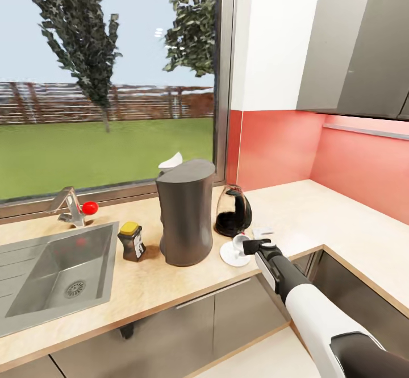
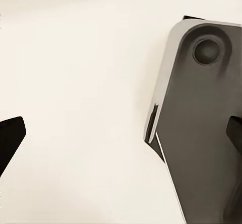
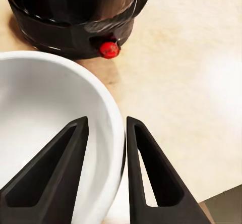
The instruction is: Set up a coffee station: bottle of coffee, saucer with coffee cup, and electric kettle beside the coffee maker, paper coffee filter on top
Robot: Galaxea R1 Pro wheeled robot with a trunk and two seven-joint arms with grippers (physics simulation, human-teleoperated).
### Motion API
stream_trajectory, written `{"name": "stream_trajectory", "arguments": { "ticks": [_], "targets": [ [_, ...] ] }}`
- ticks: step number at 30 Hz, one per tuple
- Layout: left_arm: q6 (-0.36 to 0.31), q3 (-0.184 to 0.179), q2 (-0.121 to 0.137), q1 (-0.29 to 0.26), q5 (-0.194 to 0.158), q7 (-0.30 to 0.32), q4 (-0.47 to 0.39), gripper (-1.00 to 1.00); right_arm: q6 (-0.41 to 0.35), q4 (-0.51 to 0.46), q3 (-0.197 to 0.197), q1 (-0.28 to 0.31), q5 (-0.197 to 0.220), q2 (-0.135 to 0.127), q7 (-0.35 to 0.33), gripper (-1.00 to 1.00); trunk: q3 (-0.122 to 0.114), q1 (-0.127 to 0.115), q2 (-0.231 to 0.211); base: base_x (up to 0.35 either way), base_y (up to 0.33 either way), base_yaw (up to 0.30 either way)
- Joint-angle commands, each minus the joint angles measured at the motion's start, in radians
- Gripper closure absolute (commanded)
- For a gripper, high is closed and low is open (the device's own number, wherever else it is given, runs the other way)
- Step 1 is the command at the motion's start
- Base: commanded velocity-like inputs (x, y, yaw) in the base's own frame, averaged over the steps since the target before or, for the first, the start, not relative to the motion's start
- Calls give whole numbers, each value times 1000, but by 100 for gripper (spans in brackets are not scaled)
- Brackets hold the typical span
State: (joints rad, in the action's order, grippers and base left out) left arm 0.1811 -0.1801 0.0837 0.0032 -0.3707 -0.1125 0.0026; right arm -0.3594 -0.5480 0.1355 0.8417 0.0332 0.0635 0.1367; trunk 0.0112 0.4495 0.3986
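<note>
Right gripper (image 3: 106, 133) pinches the coffee cup (image 3: 45, 133) rim beside the electric kettle (image 3: 75, 12).

The right arm (image 1: 318, 315) enters from the lower right of the head view, white forearm running up toward frame centre and ending in a black wrist. Its gripper (image 1: 247, 245) sits just right of centre. In the right wrist view, the two black fingers (image 3: 55, 168) rise from the bottom edge, pinching the coffee cup (image 3: 45, 133) rim between them. In the left wrist view, a dark fingertip (image 2: 10, 138) shows at each side edge, spread wide.
</note>
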Motion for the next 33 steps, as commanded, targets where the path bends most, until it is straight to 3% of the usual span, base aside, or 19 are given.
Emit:
{"name": "stream_trajectory", "arguments": {
  "ticks": [1,7,13,33],
  "targets": [
    [3,-9,0,0,-10,-3,0,-100,-5,3,6,0,4,-1,6,100,1,1,1,0,0,0],
    [1,-9,-1,0,-11,-3,0,-100,9,47,6,0,6,-1,6,100,1,1,1,14,7,0],
    [0,-9,0,0,-11,-3,0,-100,135,126,6,0,6,1,5,100,1,1,1,8,4,0],
    [1,-9,1,0,-14,-3,-1,-100,146,131,6,1,5,1,4,100,1,1,1,32,0,0]
  ]
}}
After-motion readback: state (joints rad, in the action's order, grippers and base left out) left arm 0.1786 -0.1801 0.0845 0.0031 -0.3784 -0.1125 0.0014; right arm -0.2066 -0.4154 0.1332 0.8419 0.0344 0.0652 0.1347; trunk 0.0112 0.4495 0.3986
